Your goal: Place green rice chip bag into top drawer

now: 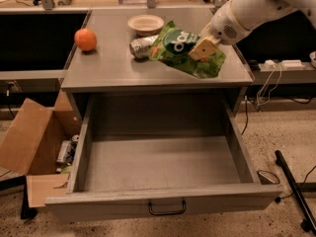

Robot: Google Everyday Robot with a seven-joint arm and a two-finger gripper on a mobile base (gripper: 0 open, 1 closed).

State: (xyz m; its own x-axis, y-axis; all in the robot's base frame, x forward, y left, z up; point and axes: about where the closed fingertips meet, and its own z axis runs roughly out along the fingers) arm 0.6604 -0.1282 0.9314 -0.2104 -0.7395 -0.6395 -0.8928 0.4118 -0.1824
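Note:
The green rice chip bag [183,51], bright green with a dark round logo, is tilted up over the right part of the grey cabinet top [113,68]. My gripper [204,48] comes in from the upper right and is shut on the bag's middle, lifting it off the surface. The top drawer [163,163] is pulled fully open below, grey, with nothing lying in it, and has a black wire handle [167,209] on its front.
A crushed silver can [140,46] lies just left of the bag. A cream bowl [145,23] sits behind it, and an orange [85,39] at the top's left. An open cardboard box [39,147] stands on the floor left of the drawer.

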